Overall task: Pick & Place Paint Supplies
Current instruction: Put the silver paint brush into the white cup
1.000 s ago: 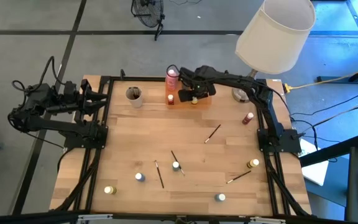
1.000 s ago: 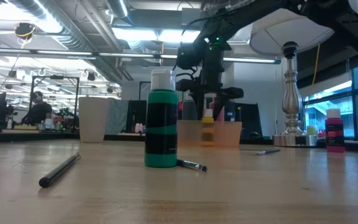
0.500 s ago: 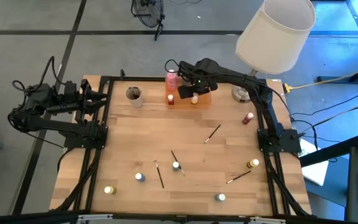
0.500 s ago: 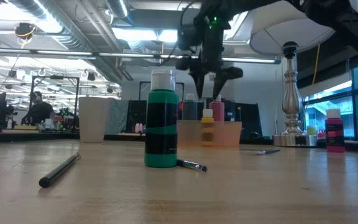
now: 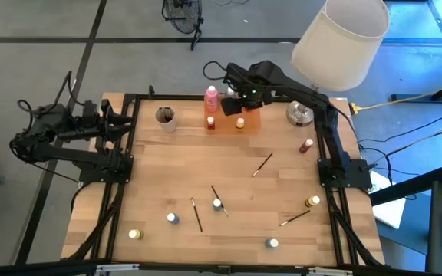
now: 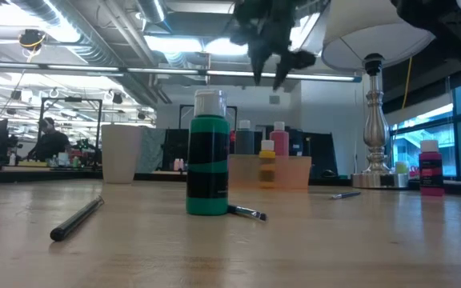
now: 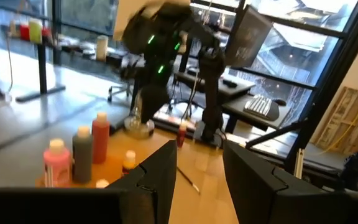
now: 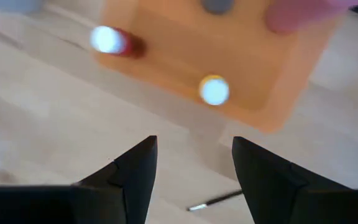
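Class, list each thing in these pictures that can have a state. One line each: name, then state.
right gripper: open, empty, high above the orange tray
left gripper: open, empty, at the table's left edge
yellow-lidded pot: upright, lid on, in the tray
pink bottle: upright, capped
green bottle: upright, capped, on the table
beige cup: upright
brush: lying flat on the table

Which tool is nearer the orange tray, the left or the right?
The right. The right tool hangs open high above the tray's far edge. The left tool waits at the table's left edge, beyond the beige cup.
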